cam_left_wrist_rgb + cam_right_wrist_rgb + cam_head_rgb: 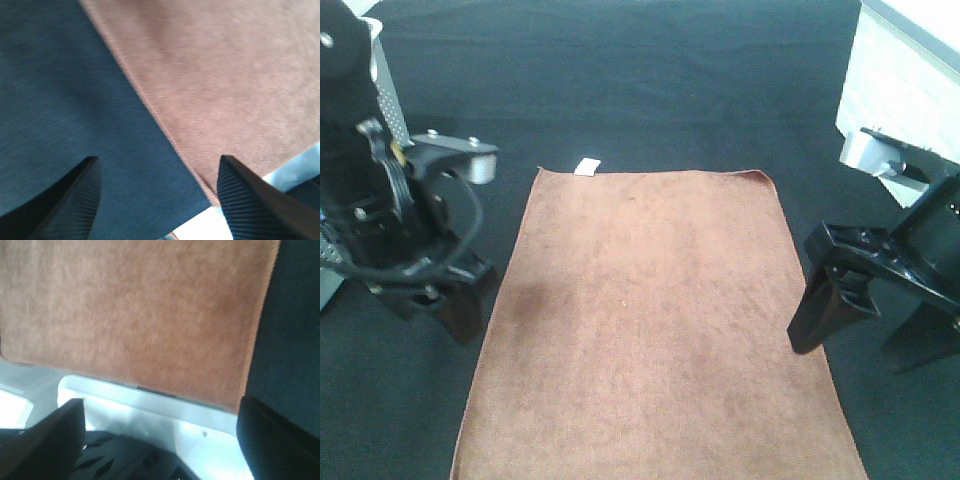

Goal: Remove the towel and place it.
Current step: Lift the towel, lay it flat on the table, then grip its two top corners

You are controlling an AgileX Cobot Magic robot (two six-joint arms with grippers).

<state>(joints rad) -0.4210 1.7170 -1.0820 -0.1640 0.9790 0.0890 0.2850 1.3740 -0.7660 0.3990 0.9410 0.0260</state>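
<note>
Towel (655, 320) is lying flat mid-counter (650, 90), tag (587, 167) at 12 o'clock. Left gripper (158, 159) is hovering at its 9 o'clock edge and right gripper (161, 401) at 3, both spread apart and holding nothing. I'd be pinching both long edges evenly so it's lifting without bunching.

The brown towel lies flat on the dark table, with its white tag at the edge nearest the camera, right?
No: the exterior high view shows the white tag at the towel's far edge. The towel does lie flat on the dark table.
</note>
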